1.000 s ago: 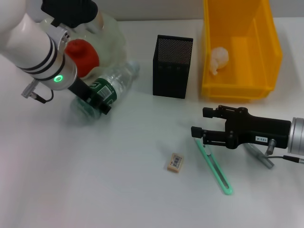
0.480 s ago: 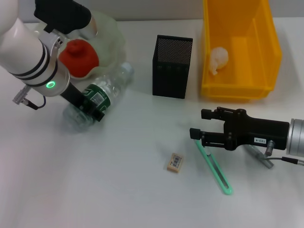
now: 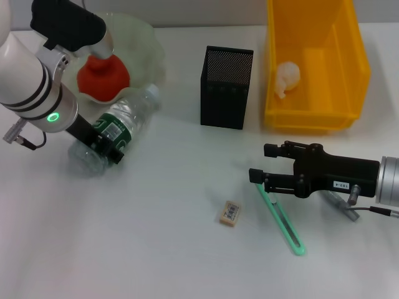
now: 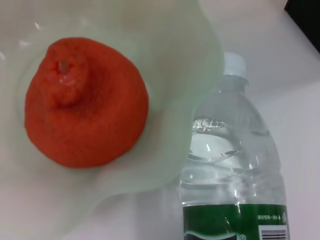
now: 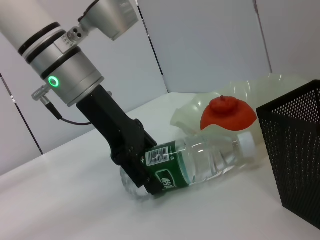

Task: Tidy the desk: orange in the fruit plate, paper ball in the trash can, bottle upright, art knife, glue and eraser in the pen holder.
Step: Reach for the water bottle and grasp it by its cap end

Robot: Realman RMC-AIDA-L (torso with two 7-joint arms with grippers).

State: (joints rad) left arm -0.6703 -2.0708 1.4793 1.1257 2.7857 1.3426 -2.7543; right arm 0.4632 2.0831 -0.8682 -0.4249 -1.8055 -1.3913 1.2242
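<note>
The clear bottle (image 3: 121,121) lies on its side by the fruit plate (image 3: 144,38), cap toward the plate. My left gripper (image 3: 112,148) is shut on its green label, as the right wrist view shows for the gripper (image 5: 147,170) and the bottle (image 5: 200,162). The orange (image 3: 103,78) sits in the plate. In the yellow trash can (image 3: 349,68) rests the paper ball (image 3: 288,78). Eraser (image 3: 230,212) and green art knife (image 3: 282,219) lie on the table. My right gripper (image 3: 260,163) is open beside the knife's far end. A grey stick (image 3: 343,207), perhaps the glue, is partly hidden under that arm.
The black mesh pen holder (image 3: 226,87) stands between the plate and the trash can. The left wrist view shows the orange (image 4: 85,102), the plate's rim (image 4: 175,125) and the bottle's neck (image 4: 232,165) close together.
My left gripper has pulled the bottle leftward and a little toward the table's front, along the plate's edge. The right arm has stayed almost still.
</note>
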